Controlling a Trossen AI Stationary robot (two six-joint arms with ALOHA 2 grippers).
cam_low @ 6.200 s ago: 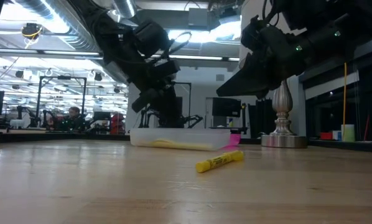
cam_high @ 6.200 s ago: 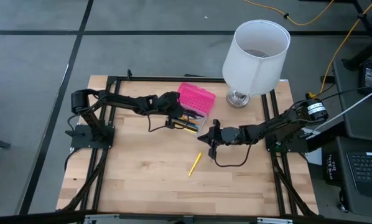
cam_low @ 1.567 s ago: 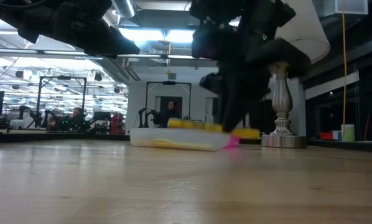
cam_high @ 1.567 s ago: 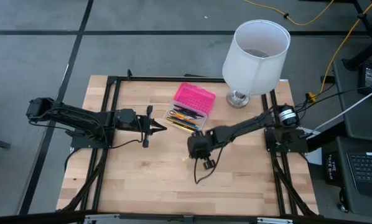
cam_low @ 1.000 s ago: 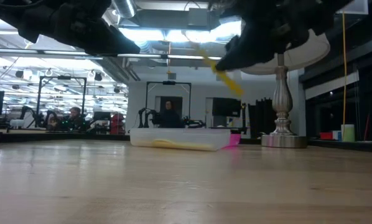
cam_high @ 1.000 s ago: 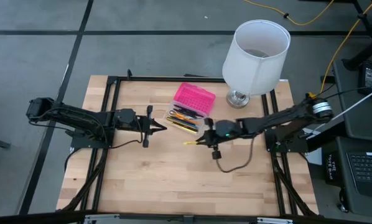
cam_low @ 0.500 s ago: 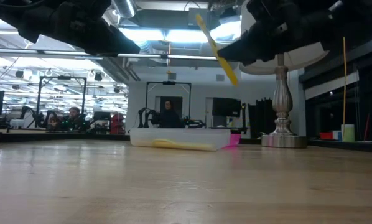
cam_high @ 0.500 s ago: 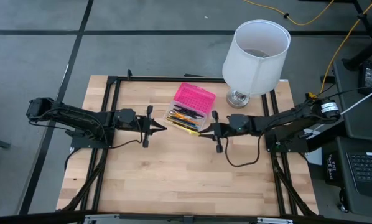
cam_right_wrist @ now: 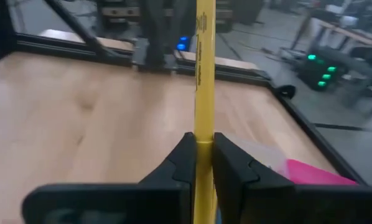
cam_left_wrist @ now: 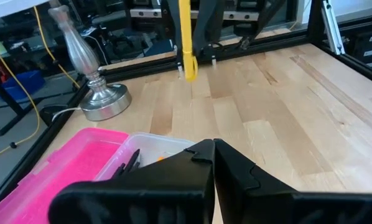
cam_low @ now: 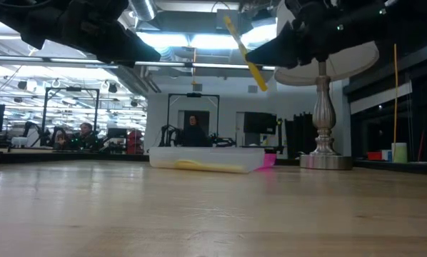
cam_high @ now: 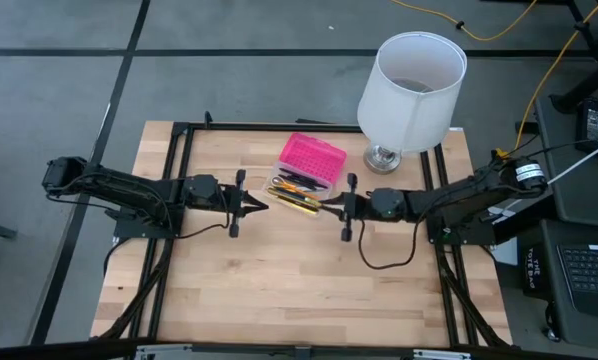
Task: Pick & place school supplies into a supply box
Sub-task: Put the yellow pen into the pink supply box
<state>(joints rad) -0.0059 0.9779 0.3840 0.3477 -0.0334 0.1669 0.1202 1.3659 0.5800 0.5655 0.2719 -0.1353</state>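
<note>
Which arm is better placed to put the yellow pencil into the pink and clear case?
The right: its gripper is shut on the yellow pencil, raised beside the case. The left gripper holds nothing.

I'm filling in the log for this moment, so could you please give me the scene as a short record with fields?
Right gripper: shut on the yellow marker, raised above the table, beside the box's clear half
Left gripper: shut, empty, waiting left of the box
Supply box: open, pink half toward the lamp, clear half holding pens and pencils
Table: wooden
Step left: marker not yet in the box
</note>
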